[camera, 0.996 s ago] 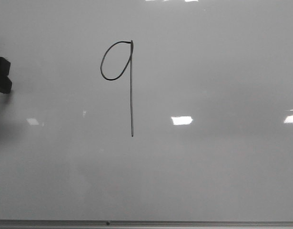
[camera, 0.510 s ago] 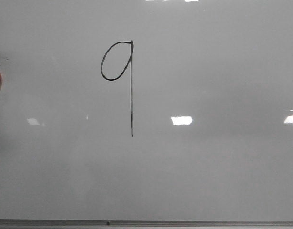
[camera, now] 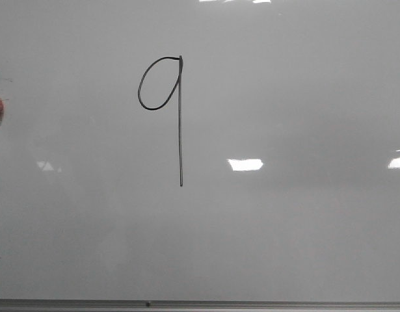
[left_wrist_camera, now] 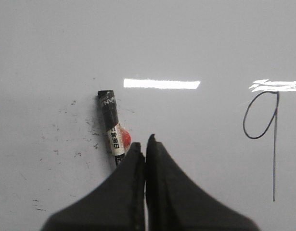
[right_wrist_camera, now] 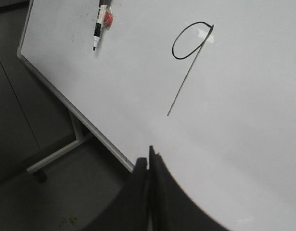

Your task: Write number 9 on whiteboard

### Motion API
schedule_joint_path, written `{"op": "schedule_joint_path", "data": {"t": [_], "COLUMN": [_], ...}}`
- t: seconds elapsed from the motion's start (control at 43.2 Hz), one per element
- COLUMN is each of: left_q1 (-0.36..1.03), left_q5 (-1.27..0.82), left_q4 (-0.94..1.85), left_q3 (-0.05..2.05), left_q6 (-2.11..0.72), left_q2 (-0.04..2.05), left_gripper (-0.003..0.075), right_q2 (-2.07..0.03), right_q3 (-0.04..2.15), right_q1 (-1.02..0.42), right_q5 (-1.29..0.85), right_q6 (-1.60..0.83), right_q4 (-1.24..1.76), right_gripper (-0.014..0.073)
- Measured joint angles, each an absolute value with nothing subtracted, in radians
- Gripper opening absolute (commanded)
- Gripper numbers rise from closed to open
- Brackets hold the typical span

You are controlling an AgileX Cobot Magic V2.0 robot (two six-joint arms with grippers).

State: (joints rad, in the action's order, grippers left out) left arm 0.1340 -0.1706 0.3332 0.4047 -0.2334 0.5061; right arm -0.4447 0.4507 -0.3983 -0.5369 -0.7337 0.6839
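Observation:
The number 9 (camera: 180, 130) is a thin black line on the whiteboard (camera: 284, 227), an oval loop joined to a long straight stem. It also shows in the left wrist view (left_wrist_camera: 274, 144) and the right wrist view (right_wrist_camera: 186, 82). A black marker (left_wrist_camera: 111, 127) with a white label and a red spot lies flat on the board left of the 9. My left gripper (left_wrist_camera: 145, 142) is shut and empty, drawn back from the marker, and one finger hides the marker's near end. My right gripper (right_wrist_camera: 149, 156) is shut and empty over the board's near edge.
The board's grey metal edge strip (camera: 252, 303) runs along the near side. In the right wrist view the board's corner edge (right_wrist_camera: 80, 115), a stand leg (right_wrist_camera: 51, 156) and dark floor show. Small ink specks (left_wrist_camera: 66, 125) dot the board around the marker (right_wrist_camera: 99, 24).
The dark left gripper seen at the left edge of the front view a second ago has moved out of that view. Only the marker's red spot stays there.

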Motion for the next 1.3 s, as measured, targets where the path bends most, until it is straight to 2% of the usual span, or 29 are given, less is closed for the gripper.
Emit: {"op": "schedule_joint_path", "data": {"t": [0.347, 0.486, 0.996, 1.297], "left_q1": [0.134, 0.134, 0.134, 0.085], "left_q5": [-0.224, -0.224, -0.213, -0.191], "left_q4": [0.333, 0.333, 0.327, 0.187], "left_q3": [0.397, 0.397, 0.386, 0.184], "left_q6": [-0.233, -0.233, -0.233, -0.233], "left_q2": [0.096, -0.001, -0.007, -0.007], "left_gripper": [-0.0019, -0.0019, -0.0019, -0.0019], "right_q2": [-0.445, -0.445, -0.445, -0.445], "right_q3": [0.451, 0.451, 0.451, 0.451], "right_q1": [-0.398, -0.398, -0.398, -0.398], "right_q5": [-0.537, -0.537, -0.539, -0.539], "right_q6": [-0.734, -0.734, -0.734, -0.734], "right_q4": [0.684, 0.684, 0.684, 0.684], "right_gripper": [-0.0067, -0.0067, -0.0067, -0.0067]}}
